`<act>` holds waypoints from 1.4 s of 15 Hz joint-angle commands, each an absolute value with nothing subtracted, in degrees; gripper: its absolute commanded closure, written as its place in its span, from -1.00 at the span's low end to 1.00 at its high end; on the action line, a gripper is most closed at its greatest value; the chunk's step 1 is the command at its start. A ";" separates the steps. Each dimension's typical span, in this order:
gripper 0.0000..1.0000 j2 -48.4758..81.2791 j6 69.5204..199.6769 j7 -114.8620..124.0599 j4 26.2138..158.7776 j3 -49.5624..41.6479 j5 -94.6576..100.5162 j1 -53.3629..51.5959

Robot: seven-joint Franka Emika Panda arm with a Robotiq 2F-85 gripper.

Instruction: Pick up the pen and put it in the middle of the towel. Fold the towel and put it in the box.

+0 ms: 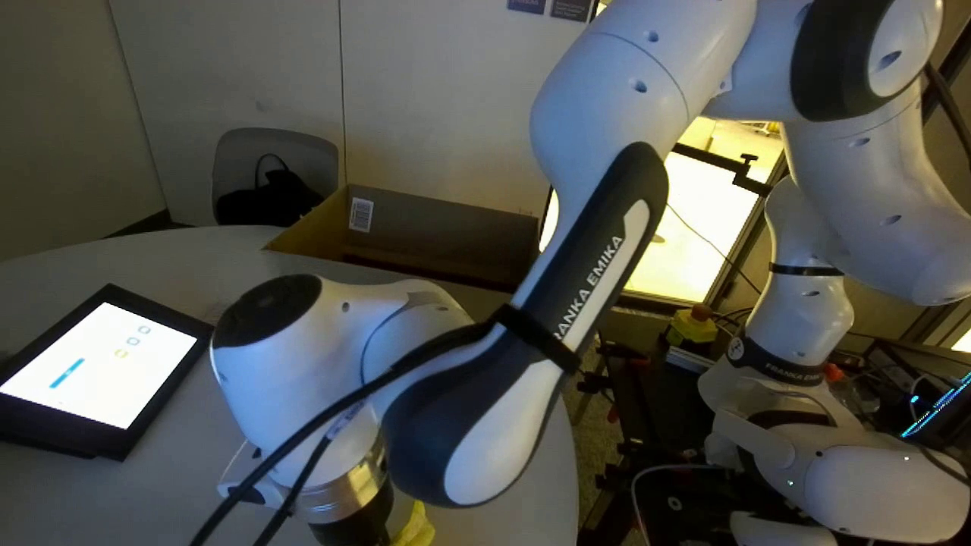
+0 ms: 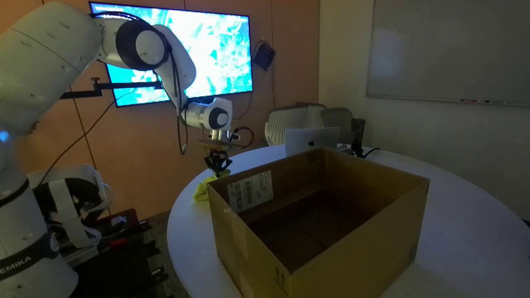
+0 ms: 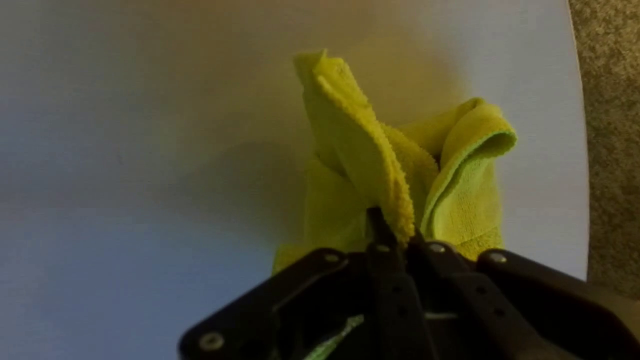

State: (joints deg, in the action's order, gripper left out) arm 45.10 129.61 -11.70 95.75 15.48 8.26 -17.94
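The yellow-green towel [image 3: 465, 200] hangs folded and bunched above the table in the wrist view, with one edge standing up between the fingers. My gripper [image 3: 395, 226] is shut on that raised fold. In an exterior view the towel [image 2: 202, 192] hangs just behind a corner of the box [image 2: 356, 236], with the gripper [image 2: 217, 170] pointing down into it. Another exterior view shows only a scrap of the towel [image 1: 416, 527] at the bottom edge, and the arm hides the fingers. The cardboard box stands with its top uncovered in both exterior views. The pen is hidden or out of view.
A black-framed screen [image 1: 106, 364] lies on the round table [image 1: 190, 470]. A silver laptop [image 2: 311, 140] and a dark cup [image 2: 357, 131] stand behind the box. The box wall [image 2: 236, 198] rises close beside the gripper. The table's edge [image 3: 582, 150] runs near the towel.
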 commanded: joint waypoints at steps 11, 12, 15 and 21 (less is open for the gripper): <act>1.00 46.68 145.75 25.25 106.98 8.06 4.12 -31.07; 1.00 47.14 146.11 26.96 106.94 7.43 3.96 -31.59; 1.00 47.18 146.79 30.14 106.51 6.84 2.48 -31.88; 0.09 43.51 147.09 30.38 108.31 8.00 -1.85 -30.09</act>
